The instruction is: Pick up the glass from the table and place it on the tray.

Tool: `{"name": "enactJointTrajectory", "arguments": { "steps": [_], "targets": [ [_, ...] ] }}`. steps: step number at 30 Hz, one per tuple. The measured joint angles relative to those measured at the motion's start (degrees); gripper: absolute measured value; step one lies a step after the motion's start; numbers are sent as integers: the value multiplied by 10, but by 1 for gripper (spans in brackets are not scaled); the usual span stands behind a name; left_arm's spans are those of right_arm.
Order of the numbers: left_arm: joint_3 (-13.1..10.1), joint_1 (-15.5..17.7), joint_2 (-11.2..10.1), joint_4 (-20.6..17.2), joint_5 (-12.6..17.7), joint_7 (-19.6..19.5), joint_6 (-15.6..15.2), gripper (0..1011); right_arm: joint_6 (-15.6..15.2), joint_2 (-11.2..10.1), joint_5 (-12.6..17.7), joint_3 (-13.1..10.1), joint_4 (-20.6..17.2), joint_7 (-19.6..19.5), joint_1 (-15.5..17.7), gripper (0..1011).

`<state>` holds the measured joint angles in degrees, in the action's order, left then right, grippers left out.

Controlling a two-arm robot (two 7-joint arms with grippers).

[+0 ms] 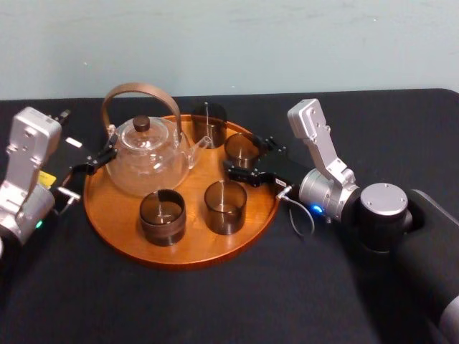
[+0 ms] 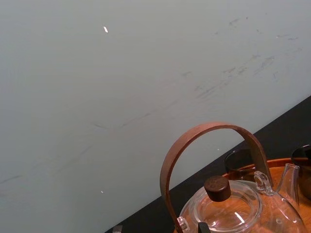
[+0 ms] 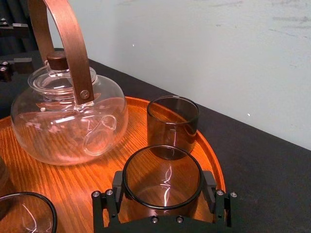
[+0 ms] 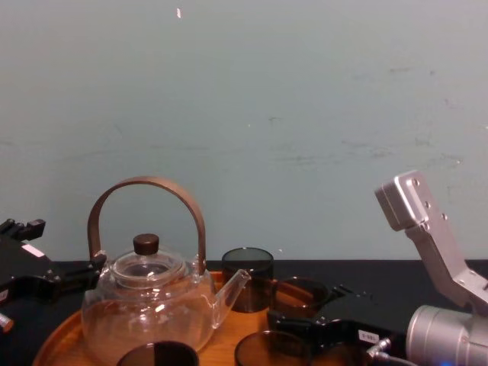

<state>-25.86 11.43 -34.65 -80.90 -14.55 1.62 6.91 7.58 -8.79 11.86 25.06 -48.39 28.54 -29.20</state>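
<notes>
The glass (image 1: 242, 148) stands on the right side of the round wooden tray (image 1: 179, 259), on the black table (image 1: 215, 308). My right gripper (image 1: 247, 155) reaches in from the right and is open around this glass, one finger on each side. In the right wrist view the glass (image 3: 162, 177) sits between the black fingers (image 3: 118, 187), which stand open around it, and its base rests on the tray (image 3: 73, 179). My left gripper (image 1: 92, 163) hovers open at the tray's left rim, next to the teapot, holding nothing.
A glass teapot (image 1: 147, 154) with a curved wooden handle stands on the tray's back left. Three other dark glasses share the tray: one behind (image 1: 209, 122) and two in front (image 1: 162, 216), (image 1: 226, 206). Bare table lies in front and to the right.
</notes>
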Motion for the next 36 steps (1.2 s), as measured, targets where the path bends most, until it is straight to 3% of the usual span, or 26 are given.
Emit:
{"name": "enactJointTrajectory", "arguments": {
  "steps": [3, 4, 8, 14, 26, 36],
  "targets": [
    [0, 0, 0, 0, 0, 0, 0, 1009, -1, 0, 2, -1, -1, 1, 1, 1002],
    [0, 0, 0, 0, 0, 0, 0, 1010, -60, -35, 6, -6, -90, -11, 49, 1002],
    [0, 0, 0, 0, 0, 0, 0, 1010, -67, -45, 8, -7, -110, -14, 63, 1002],
    [0, 0, 0, 0, 0, 0, 0, 1010, -65, -55, 8, -6, -130, -15, 77, 1002],
    [0, 0, 0, 0, 0, 0, 0, 1010, -64, -56, 8, -6, -131, -14, 78, 1002],
    [0, 0, 0, 0, 0, 0, 0, 1009, -66, -75, 20, -20, -180, -22, 103, 1002]
  ]
}}
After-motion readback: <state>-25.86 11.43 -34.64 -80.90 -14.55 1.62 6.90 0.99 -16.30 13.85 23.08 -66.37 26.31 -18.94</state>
